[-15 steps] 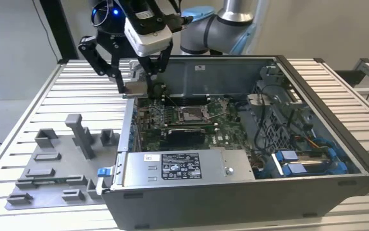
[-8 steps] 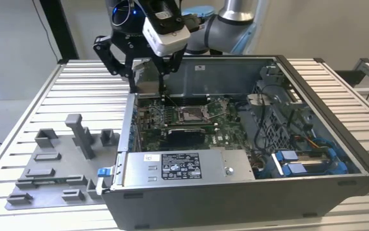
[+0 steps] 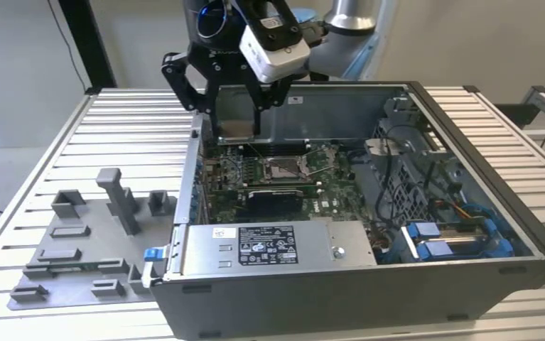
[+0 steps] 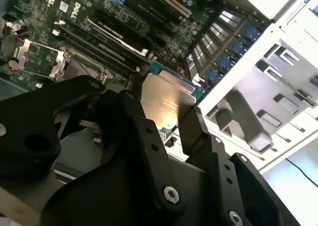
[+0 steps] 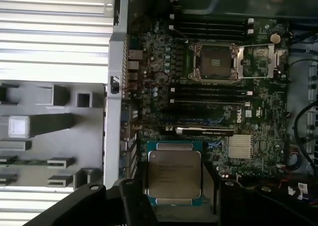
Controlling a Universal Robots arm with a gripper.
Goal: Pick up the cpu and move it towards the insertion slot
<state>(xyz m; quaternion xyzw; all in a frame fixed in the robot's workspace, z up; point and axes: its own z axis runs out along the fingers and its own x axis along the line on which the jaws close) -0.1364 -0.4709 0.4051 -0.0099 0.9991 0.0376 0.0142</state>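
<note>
The hand point(image 5: 174, 206) pinches the cpu point(image 5: 174, 173) above the open computer case point(image 3: 499, 213), short of the insertion slot point(image 5: 216, 62). The case sits on a ribbed metal counter point(image 3: 130, 128) beside pale walls.

A ribbed metal desk point(image 3: 130, 128) of parallel aluminium slats fills the foreground. Behind it stands a plain pale wall point(image 3: 16, 50), crossed by a dark upright post point(image 3: 87, 35) and a thin black cable point(image 3: 62, 32). Lighting is even and diffuse.
</note>
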